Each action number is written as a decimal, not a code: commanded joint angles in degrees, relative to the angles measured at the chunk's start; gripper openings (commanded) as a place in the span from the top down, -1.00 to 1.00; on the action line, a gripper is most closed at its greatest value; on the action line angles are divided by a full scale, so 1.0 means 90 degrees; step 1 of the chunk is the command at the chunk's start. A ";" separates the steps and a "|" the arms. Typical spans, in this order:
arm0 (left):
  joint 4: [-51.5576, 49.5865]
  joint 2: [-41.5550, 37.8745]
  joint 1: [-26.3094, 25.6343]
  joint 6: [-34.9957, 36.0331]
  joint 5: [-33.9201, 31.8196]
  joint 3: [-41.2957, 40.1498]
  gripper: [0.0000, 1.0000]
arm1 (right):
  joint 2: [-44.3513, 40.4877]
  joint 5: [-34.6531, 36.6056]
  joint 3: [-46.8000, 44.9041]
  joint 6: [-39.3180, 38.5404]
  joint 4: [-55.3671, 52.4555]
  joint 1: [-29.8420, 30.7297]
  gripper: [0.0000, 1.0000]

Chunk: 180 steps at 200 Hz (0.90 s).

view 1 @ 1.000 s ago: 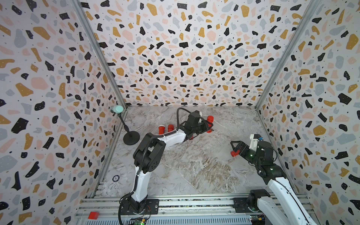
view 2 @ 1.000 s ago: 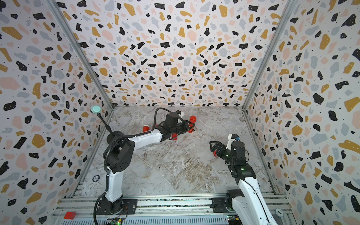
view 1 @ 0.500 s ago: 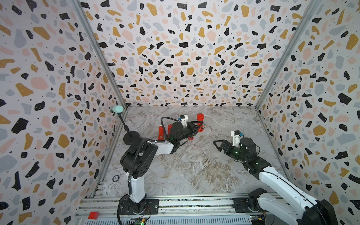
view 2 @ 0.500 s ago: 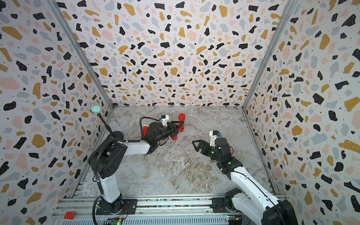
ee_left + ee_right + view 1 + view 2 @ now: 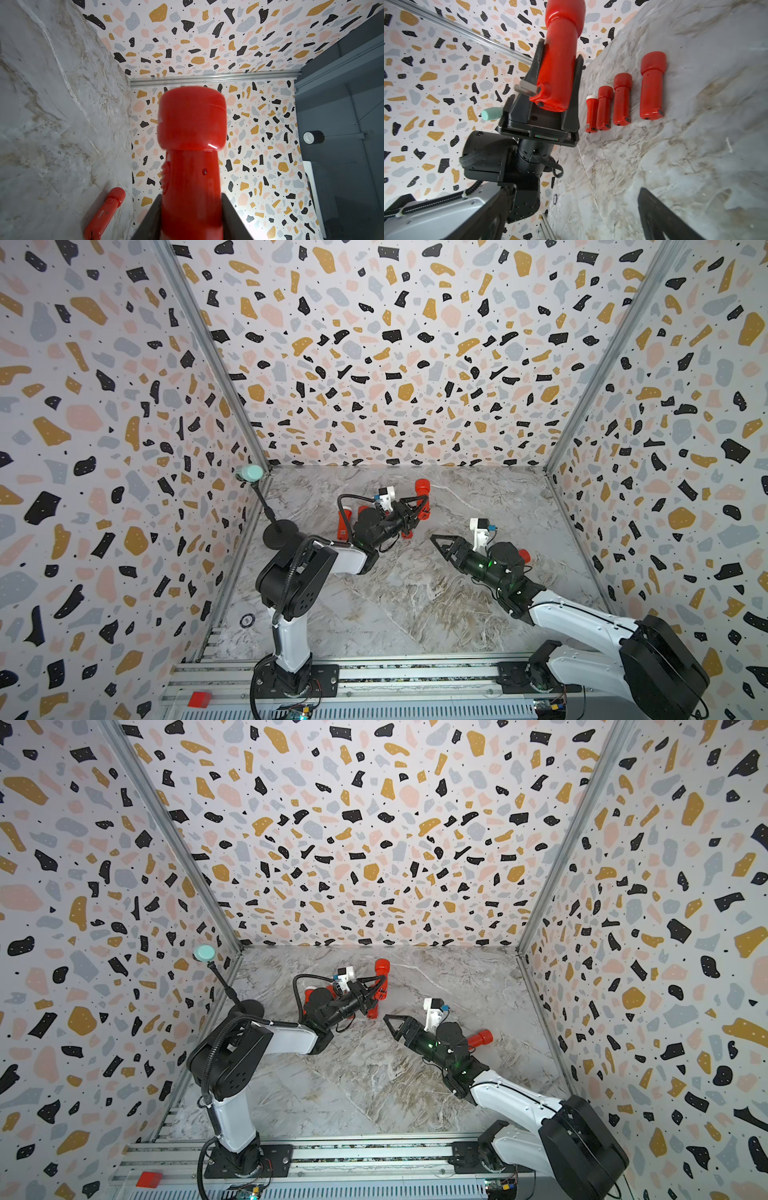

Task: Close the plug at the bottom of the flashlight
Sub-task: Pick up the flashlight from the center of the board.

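Note:
My left gripper (image 5: 417,506) is shut on the body of a red flashlight (image 5: 421,487) and holds it off the marble table, head pointing away from the arm. In the left wrist view the flashlight (image 5: 191,128) fills the space between the dark fingers (image 5: 152,216). The right wrist view shows its bottom end facing me, with the metal plug (image 5: 527,89) folded out sideways. My right gripper (image 5: 439,542) is open and empty, a short way right of the held flashlight, pointing at it.
Several more red flashlights (image 5: 652,87) lie in a row on the table (image 5: 407,605) beside the left arm. Another flashlight (image 5: 480,1038) lies behind my right wrist. A microphone stand (image 5: 278,533) with a teal head stands at the back left.
The left arm has drawn back toward the left with the flashlight and turned it. The right arm has reached leftward to the middle, leaving the flashlight on the right behind it.

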 commanded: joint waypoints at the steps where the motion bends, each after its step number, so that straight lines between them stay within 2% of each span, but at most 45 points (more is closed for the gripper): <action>1: 0.0578 -0.0080 0.0016 -0.0114 -0.0014 -0.0040 1.00 | 0.0149 0.0386 -0.0126 0.0525 0.1184 0.0108 -0.90; 41: 0.0550 -0.0055 0.0016 -0.0124 0.0001 -0.0030 1.00 | 0.0665 0.0461 -0.0202 0.1006 0.2133 0.0137 -0.80; 74: 0.0389 -0.0074 0.0016 -0.0041 0.0016 -0.0020 1.00 | 0.0913 0.0520 0.0034 0.0995 0.2139 0.0162 -0.65; 108: 0.0102 -0.0104 0.0016 0.0086 -0.0008 -0.0011 1.00 | 0.1105 0.0659 0.0165 0.0902 0.2182 0.0192 -0.60; 180: -0.0087 -0.0114 0.0016 0.0196 -0.0013 0.0009 1.00 | 0.1897 0.0573 0.0427 0.1646 0.3163 0.0202 -0.45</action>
